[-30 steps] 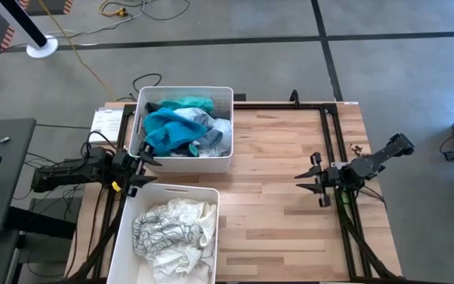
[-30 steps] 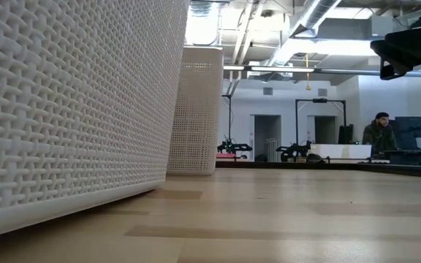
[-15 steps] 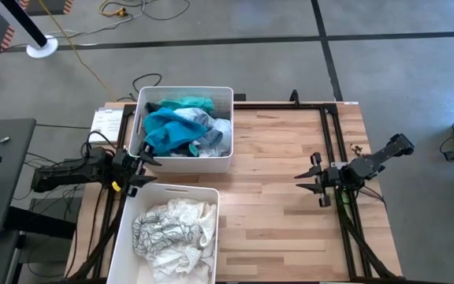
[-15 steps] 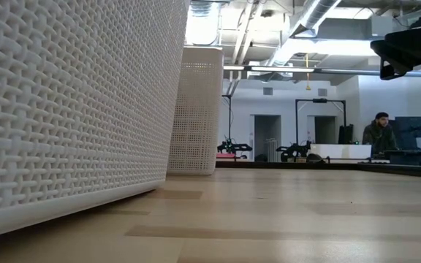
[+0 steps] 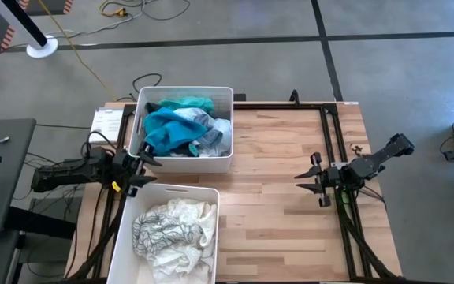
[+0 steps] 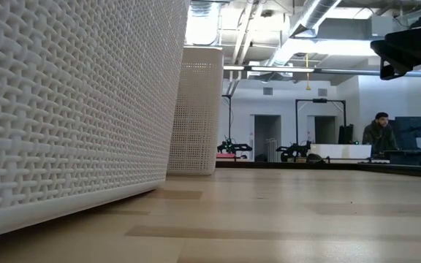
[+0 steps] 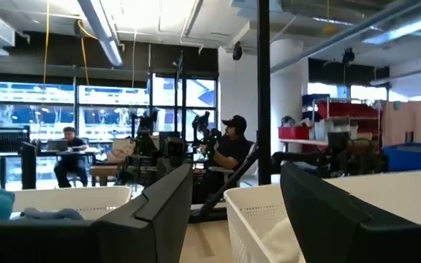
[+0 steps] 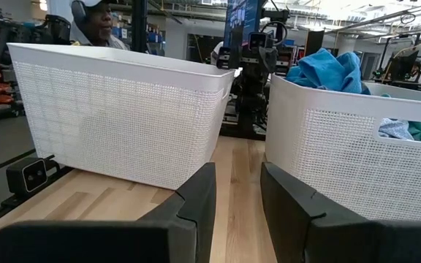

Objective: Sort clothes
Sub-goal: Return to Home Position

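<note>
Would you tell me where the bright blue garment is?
High view: the bright blue garment lies in the upper white bin, left on the table, beside a teal garment.

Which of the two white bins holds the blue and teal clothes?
The far bin, uppermost in the high view: it holds blue and teal clothes. The other bin, below it in that view, holds only white patterned fabric.

surface: wooden table [image 5: 282,207] | on it: white bin [image 5: 184,164], second white bin [image 5: 172,188] | both near left edge
</note>
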Action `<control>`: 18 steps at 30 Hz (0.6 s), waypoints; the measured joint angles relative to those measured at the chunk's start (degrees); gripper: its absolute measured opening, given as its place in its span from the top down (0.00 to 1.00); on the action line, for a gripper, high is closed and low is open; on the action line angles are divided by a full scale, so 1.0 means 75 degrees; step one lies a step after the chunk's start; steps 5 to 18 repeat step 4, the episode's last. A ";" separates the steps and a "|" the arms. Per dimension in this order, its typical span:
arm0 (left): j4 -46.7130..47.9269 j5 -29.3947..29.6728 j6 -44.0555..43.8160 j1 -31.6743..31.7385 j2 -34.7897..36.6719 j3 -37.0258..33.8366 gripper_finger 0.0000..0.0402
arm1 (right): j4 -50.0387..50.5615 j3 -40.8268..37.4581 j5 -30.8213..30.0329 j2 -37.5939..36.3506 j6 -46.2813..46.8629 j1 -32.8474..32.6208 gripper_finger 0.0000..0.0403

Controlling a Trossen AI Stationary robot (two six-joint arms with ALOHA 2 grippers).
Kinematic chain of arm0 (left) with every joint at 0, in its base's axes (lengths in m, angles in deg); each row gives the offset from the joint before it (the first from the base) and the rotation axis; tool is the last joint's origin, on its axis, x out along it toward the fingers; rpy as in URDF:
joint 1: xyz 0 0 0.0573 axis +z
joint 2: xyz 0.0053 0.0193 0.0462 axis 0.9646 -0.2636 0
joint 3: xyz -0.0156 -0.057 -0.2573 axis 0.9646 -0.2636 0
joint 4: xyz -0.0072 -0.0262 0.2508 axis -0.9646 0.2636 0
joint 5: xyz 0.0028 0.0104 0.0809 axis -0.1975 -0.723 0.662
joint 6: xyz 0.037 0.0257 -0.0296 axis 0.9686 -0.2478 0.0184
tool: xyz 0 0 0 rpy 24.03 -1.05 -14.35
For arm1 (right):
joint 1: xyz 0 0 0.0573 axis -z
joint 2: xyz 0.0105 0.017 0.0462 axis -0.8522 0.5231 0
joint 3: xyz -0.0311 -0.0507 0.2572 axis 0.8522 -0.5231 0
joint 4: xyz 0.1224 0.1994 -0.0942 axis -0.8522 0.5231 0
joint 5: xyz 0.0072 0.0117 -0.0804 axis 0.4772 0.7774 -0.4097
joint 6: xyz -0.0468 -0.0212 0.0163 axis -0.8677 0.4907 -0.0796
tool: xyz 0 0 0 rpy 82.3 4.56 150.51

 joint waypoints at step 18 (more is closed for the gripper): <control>0.0026 0.0003 0.0217 0.0006 0.0000 0.0000 0.50 | -0.0001 0.0001 0.0000 -0.0002 0.0000 0.0000 0.70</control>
